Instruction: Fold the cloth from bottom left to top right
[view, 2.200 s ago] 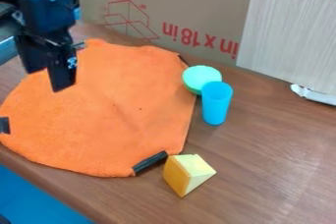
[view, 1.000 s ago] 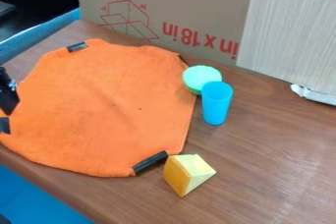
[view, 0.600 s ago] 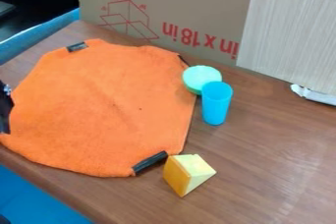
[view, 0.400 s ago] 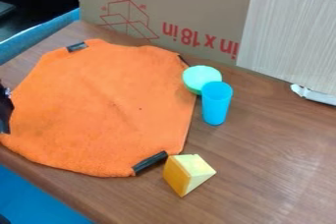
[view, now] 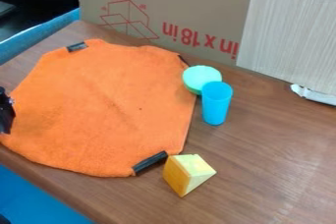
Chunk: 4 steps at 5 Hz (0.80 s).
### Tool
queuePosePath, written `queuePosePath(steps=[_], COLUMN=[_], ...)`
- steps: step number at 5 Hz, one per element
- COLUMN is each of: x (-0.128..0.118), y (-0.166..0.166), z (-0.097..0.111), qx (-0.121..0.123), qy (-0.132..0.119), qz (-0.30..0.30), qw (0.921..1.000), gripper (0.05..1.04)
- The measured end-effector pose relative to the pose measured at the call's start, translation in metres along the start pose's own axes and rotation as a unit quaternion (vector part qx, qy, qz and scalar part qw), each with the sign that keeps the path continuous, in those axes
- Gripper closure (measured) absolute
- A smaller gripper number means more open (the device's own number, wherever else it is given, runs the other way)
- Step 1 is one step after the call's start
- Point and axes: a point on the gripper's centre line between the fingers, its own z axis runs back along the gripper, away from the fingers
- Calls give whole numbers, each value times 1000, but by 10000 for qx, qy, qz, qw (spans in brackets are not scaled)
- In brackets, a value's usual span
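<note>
At the left edge of the camera view is the black gripper, partly cut off by the frame. It stands at the left corner of the orange cloth, over the spot of the cloth's black left tab. Whether it holds the cloth there I cannot tell. The cloth lies spread out flat on the brown table, with black tabs at its upper left, upper right and lower right corners.
A green bowl touches or nearly touches the cloth's right edge, beside an upright blue cup. A yellow wedge sits by the lower right tab. A cardboard box walls off the table's back.
The gripper has moved from above the cloth's upper left to the left edge of the view and come down at the left corner, now covering its black tab. The cloth looks unmoved.
</note>
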Motion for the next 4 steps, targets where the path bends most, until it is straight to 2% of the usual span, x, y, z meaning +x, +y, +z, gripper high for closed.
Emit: queuePosePath(steps=[2, 3, 4], x=[0, 1, 4], y=[3, 5, 7], z=[-11, -16, -17], qx=[129, 199, 257], qy=[35, 18, -23], qz=[116, 140, 110], qw=[9998, 9997, 9996], gripper=[107, 373, 690])
